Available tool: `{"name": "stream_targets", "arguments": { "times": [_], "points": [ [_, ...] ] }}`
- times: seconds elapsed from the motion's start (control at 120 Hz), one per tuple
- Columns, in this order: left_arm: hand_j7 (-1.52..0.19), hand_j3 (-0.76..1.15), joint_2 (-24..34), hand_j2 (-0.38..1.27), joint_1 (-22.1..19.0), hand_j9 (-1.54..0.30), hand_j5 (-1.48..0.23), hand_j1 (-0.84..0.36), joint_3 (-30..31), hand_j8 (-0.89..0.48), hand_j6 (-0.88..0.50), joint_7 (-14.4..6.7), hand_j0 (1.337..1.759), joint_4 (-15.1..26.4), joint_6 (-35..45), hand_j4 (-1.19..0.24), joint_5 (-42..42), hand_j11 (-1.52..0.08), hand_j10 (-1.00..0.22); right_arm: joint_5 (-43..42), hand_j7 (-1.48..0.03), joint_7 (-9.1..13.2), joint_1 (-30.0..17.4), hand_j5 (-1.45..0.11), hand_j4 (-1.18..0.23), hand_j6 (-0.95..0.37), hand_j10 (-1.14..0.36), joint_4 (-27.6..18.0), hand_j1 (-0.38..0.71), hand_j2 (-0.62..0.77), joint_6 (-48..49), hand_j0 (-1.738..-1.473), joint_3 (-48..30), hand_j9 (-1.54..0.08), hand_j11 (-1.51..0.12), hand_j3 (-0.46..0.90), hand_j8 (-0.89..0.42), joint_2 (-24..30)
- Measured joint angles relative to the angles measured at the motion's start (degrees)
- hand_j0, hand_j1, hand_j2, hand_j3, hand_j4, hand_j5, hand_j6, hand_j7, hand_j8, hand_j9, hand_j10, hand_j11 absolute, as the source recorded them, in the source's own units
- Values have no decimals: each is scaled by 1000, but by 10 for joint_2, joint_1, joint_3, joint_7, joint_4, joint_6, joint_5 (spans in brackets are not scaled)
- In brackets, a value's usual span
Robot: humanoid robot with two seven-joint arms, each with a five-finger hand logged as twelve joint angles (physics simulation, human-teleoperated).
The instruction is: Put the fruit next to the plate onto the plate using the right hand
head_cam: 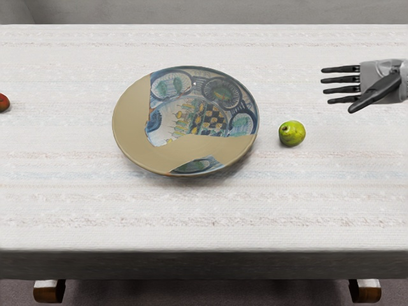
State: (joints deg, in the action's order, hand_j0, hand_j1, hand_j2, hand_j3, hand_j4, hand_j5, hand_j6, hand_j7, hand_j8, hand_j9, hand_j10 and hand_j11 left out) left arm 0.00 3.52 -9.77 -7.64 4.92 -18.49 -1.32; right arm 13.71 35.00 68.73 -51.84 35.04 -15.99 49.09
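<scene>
A small green fruit lies on the table just right of the plate, a round dish with a tan rim and a blue and green patterned centre. My right hand hovers at the right edge, up and to the right of the fruit, fingers spread and pointing left, holding nothing. Nothing lies on the plate. The left arm is out of view.
A red-orange fruit shows partly at the far left edge of the table. The table is covered in a pale cloth; its front edge runs along the bottom.
</scene>
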Motion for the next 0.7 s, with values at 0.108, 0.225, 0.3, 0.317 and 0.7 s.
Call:
{"name": "stream_targets", "arguments": {
  "times": [0.108,0.225,0.3,0.317,0.7],
  "points": [
    [-1,0,0,0,0,-1,-1,348,0,-1,-1,0,1658,0,0,-1,0,-1,-1,0,0,0,1,0,0,2,1,-4,-349,-1,0,-1658,-1,0,0,0,2,0],
    [-1,0,0,0,0,-1,-1,348,0,-1,-1,0,1658,0,0,-1,0,-1,-1,0,0,0,3,0,0,2,1,-8,-349,-1,0,-1658,-1,0,0,0,2,0],
    [-1,0,0,0,0,-1,-1,348,-1,-1,-1,0,1658,0,0,-1,0,-1,-1,-3,0,0,8,0,0,2,1,-12,-349,-1,0,-1658,-1,0,0,0,2,0],
    [-1,0,0,0,0,-1,-1,348,-1,-1,-1,0,1658,0,0,-1,0,-1,-1,-4,0,0,9,0,0,2,1,-15,-349,-1,0,-1658,0,0,0,0,2,0],
    [-1,0,0,0,0,-1,-1,348,-2,-1,-1,0,1658,0,0,-1,0,-1,-1,-162,0,0,68,0,0,1,0,-121,-349,0,0,-1658,12,0,0,0,0,-26]
  ]
}}
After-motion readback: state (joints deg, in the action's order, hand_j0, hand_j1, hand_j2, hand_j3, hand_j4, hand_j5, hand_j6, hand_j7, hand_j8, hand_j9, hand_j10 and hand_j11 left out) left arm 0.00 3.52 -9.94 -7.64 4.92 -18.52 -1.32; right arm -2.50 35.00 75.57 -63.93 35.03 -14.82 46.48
